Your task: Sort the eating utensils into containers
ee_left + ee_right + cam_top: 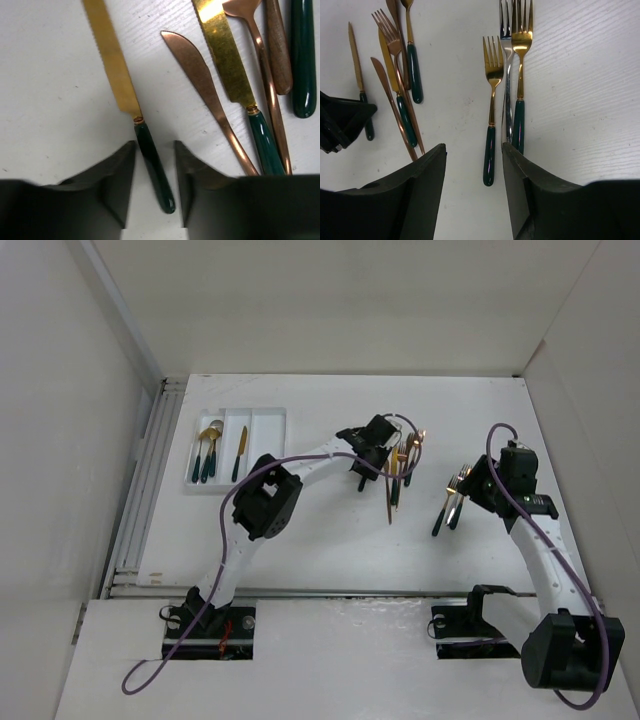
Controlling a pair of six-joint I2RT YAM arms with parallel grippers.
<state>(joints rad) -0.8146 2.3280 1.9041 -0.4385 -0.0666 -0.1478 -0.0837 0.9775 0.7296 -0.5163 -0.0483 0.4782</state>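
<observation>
The left end effector [155,146] sits narrow around a gold knife's [114,70] green handle, contact unclear; the right end effector [474,146] gapes over forks [493,65].

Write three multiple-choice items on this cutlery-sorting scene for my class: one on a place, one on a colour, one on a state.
1. Where in the white tray does the lone knife lie? A left compartment; B middle compartment; C right compartment.
2. What colour is the handle of the serrated gold knife between the left fingers? A red; B white; C dark green.
3. How do the left fingers stand? A apart, astride the handle; B pressed together; C lifting a spoon.
Answers: 1 B, spoons lie left of it; 2 C, green below the gold blade; 3 A, the handle lies in their gap.
</observation>
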